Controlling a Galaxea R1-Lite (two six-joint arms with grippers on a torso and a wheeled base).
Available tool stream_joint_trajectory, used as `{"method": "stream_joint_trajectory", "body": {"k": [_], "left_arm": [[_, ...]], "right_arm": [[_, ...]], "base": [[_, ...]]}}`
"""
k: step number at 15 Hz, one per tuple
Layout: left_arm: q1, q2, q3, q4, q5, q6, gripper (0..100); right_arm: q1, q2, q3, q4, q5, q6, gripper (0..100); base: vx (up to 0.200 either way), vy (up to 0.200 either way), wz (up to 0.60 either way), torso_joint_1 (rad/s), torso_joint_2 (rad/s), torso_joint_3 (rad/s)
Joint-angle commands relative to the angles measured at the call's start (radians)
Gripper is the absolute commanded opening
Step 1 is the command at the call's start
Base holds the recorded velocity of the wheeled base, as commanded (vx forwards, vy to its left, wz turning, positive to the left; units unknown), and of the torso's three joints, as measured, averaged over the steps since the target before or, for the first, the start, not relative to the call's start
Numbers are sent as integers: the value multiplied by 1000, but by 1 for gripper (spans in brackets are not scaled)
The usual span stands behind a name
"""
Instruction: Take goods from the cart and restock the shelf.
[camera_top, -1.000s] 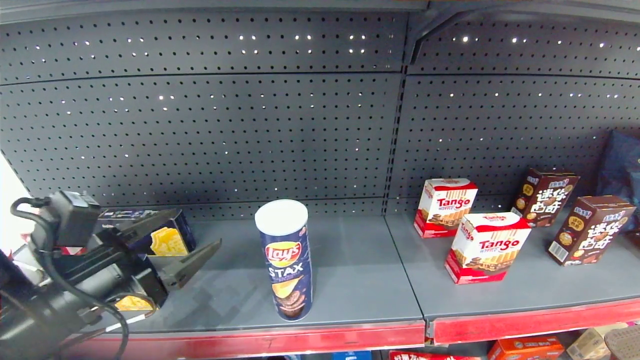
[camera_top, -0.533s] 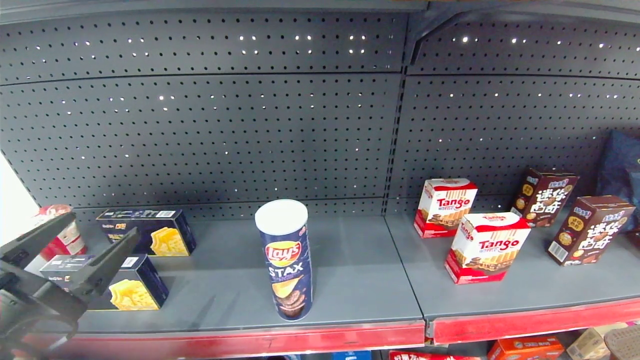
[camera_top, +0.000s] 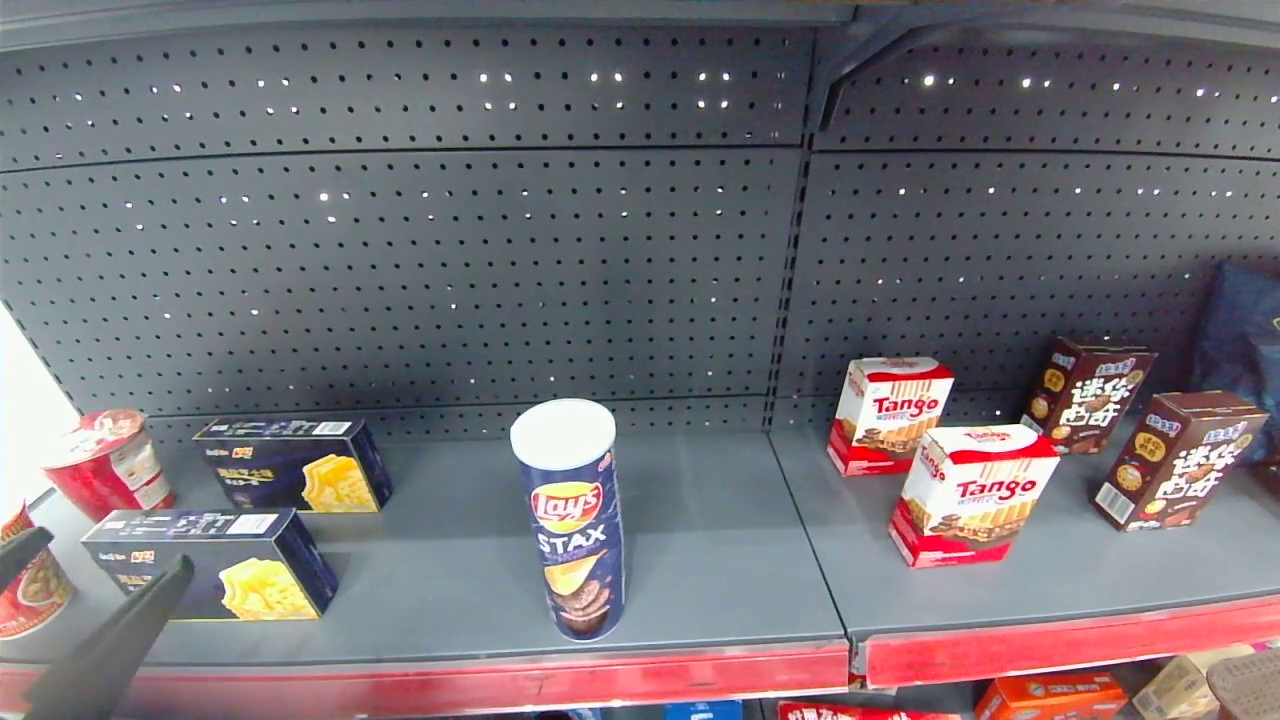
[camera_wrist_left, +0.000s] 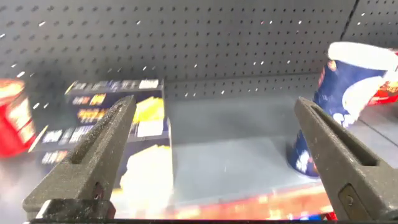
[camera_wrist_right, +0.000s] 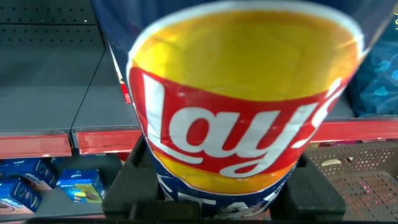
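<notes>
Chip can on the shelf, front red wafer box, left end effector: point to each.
Chip can (camera_top: 568, 520): head view, label at mid-body.
Front red wafer box (camera_top: 975, 495): head view, front face.
Left end effector (camera_wrist_left: 216, 107): left wrist view, midway between fingertips.

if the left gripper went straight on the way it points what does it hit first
Likely the front blue box: the open left gripper points at it from close by, though depth is unclear.

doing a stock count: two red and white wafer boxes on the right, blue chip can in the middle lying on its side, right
No: the head view shows the blue chip can standing upright, not on its side. The two red and white wafer boxes on the right are as you say.
</notes>
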Motion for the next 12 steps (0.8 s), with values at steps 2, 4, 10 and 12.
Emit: {"method": "stream_joint_trajectory", "body": {"k": [2, 4, 10, 12], "left_arm": [[2, -427, -34, 338, 46, -5, 100], [1, -592, -100, 565, 43, -24, 100], [2, -684, -1, 750, 302, 133, 100], [2, -684, 1, 841, 371, 162, 100]], "right_arm": [[-10, -16, 1, 0, 1, 0, 0], [-14, -22, -2, 0, 1, 3, 0], [-14, -31, 2, 2, 1, 27, 0], [-18, -28, -4, 0, 1, 46, 0]], "base": [[0, 0, 0, 0, 0, 0], [0, 0, 0, 0, 0, 0], [0, 0, 0, 0, 0, 0], [0, 0, 0, 0, 0, 0]]}}
